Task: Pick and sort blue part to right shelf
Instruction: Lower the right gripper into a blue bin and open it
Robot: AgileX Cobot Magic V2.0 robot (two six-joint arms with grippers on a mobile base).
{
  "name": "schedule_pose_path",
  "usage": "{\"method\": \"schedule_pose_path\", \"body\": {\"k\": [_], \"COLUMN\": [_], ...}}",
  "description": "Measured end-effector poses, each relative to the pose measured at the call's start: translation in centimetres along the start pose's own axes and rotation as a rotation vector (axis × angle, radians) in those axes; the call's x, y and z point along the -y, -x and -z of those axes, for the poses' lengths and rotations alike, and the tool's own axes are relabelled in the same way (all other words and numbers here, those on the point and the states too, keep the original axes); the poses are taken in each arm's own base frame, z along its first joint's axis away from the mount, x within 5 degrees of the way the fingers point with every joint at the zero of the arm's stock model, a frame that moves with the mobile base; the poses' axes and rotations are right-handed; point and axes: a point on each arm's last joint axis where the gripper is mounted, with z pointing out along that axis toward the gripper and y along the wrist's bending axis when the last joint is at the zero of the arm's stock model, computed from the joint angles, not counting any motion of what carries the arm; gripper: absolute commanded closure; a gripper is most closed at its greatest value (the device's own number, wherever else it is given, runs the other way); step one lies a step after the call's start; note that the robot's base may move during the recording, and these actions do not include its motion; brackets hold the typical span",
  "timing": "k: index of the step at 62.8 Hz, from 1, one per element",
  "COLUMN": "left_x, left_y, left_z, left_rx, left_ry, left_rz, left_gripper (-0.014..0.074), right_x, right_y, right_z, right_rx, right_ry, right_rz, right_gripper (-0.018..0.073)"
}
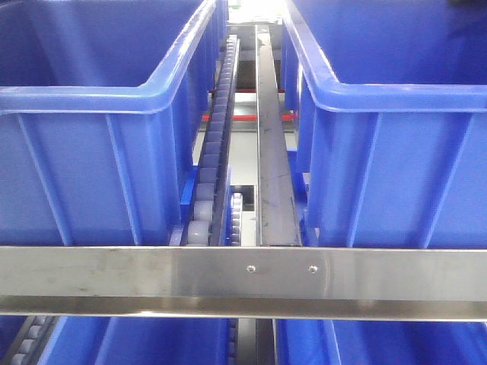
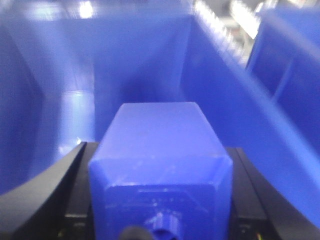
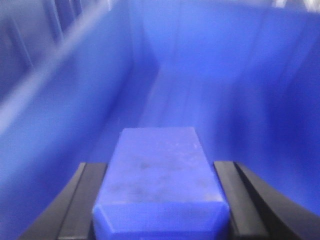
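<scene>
Left gripper [image 2: 160,200]: reaching into a blue bin [image 2: 60,75], black fingers [image 2: 45,195] clamping a blue part [image 2: 160,150] by its sides, stud end facing the camera. Right gripper [image 3: 160,200]: likewise pointing into a blue bin [image 3: 240,75], fingers [image 3: 82,200] gripping a second blue block [image 3: 160,175]. Front view: two blue bins [image 1: 99,152] flanking a roller track [image 1: 217,144] behind a steel rail [image 1: 243,277]; only a sliver of the right arm showing.

I see a steel shelf rail [image 1: 243,277] with two blue bins [image 1: 99,144] [image 1: 396,152] resting above it, roller track [image 1: 217,152] between.

Both wrist views blurred; blue part [image 2: 160,165] neck cut off at btm edge.
</scene>
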Motion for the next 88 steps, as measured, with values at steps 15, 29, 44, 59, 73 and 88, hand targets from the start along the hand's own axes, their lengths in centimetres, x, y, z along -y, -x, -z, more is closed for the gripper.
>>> {"method": "schedule_pose_path", "body": {"k": [15,29,44,59,73,88], "left_x": [0.0,0.0,0.0,0.0,-0.9,-3.1], "left_y": [-0.5,-0.4,-0.2,0.8,1.1,1.4], "left_z": [-2.4,-2.5,-2.2,-1.0,-0.7,0.1], "left_rx": [-0.047,-0.045,-0.038,0.007,0.019,0.028], "left_ry": [0.001,0.001,0.001,0.0,0.034,0.118], "left_rz": [0.0,0.0,0.0,0.0,0.008,0.135], "left_gripper": [0.0007,0.0008,0.019,0.0458,0.0462,0.0462], "right_x": [1.3,1.6,1.6,1.9,2.9,3.3], "right_y": [-0.3,0.0,0.2,0.8,0.8,1.7], "right_z": [-2.0,-2.1,-1.8,-0.8,-0.4,1.1], "right_rx": [-0.042,-0.035,-0.026,-0.007,-0.013,0.025], "right_ry": [-0.048,-0.061,-0.061,-0.076,-0.118,-0.14], "right_rz": [-0.047,-0.057,-0.056,-0.059,-0.076,-0.101], "right_gripper": [-0.0039,-0.0039,0.0068,0.0549,0.051,0.0519]}}
